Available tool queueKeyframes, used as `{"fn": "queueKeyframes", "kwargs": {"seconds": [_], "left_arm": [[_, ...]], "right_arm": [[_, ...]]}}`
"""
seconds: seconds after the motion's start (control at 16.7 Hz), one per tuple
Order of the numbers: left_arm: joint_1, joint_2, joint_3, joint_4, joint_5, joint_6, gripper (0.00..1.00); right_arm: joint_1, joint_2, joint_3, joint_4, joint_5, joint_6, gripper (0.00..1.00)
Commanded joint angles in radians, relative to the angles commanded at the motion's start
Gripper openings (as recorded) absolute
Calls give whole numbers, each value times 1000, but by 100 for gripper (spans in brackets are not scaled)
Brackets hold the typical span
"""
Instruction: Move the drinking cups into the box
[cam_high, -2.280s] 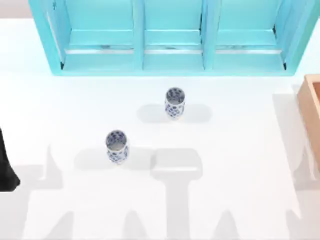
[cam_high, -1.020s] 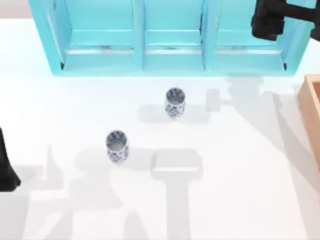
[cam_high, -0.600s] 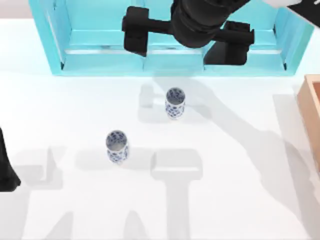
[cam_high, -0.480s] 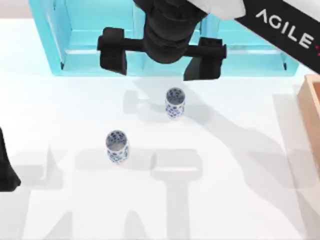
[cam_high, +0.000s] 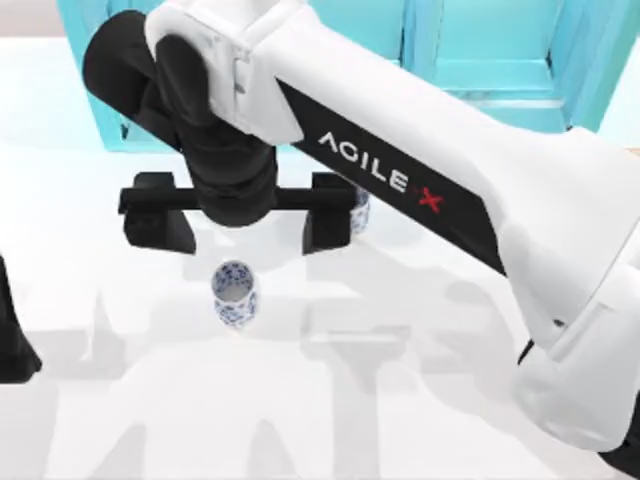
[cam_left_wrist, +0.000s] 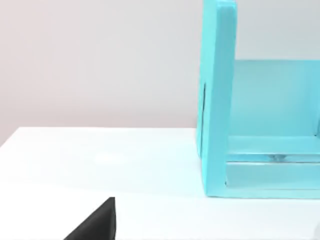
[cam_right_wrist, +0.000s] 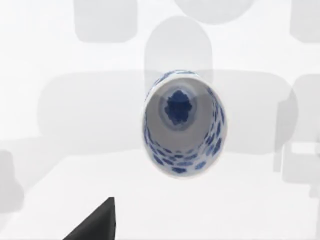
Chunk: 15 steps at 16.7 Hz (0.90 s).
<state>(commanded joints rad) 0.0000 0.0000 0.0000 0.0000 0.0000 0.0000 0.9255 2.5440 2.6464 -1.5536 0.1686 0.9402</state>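
Observation:
Two blue-and-white drinking cups stand upright on the white table. The nearer cup (cam_high: 234, 292) stands free, left of the middle. My right gripper (cam_high: 245, 240) hangs open and wide just above and behind it, with nothing between the fingers. The right wrist view looks straight down into this cup (cam_right_wrist: 184, 122). The farther cup (cam_high: 360, 208) peeks out beside the gripper's right finger (cam_high: 329, 214). The box is hidden under my right arm. My left arm (cam_high: 12, 335) is parked at the table's left edge.
A large turquoise shelf cabinet (cam_high: 480, 60) spans the back of the table, and its end wall (cam_left_wrist: 217, 100) fills part of the left wrist view. My white right arm (cam_high: 480, 200) crosses the table from the lower right.
My right arm has swept in from the upper right, leftward and toward the front, and its open gripper now hangs over the nearer cup. Neither cup has moved.

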Motion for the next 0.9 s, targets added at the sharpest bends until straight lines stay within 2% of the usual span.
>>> {"fn": "queueKeyframes", "kwargs": {"seconds": [0.48,0.9], "left_arm": [[0,0,0,0,0,0,100],[0,0,0,0,0,0,100]], "right_arm": [[-4,4,-37,37,-1,-4,100],[-25,-10,-372,361,-3,-25,100]]}}
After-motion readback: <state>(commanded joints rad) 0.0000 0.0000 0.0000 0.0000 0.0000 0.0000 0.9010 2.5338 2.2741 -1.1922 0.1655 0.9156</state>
